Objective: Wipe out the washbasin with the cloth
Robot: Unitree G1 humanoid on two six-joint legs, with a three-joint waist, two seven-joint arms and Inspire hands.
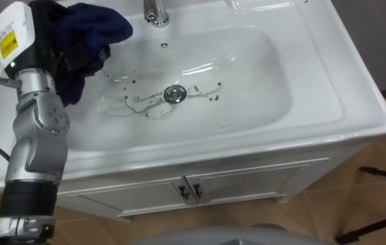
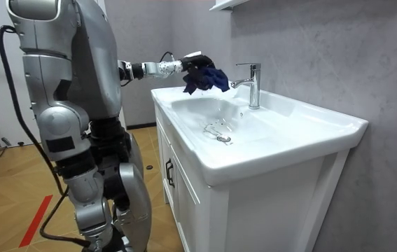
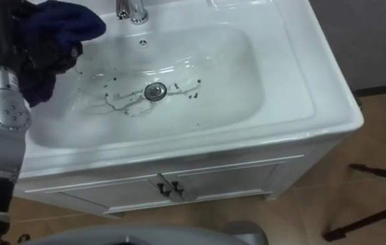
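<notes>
Left hand grasps the dark blue cloth, fingers curled into its folds; the cloth hangs above the rear left of the white basin, beside the faucet; dark streaks lie on the basin floor around the drain; the robot stands before the vanity cabinet.

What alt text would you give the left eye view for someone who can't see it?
The left robot hand grips a dark blue cloth above the back left corner of a white basin. Dark streaks and specks lie around the drain, and a chrome tap stands at the basin's rear.
</notes>
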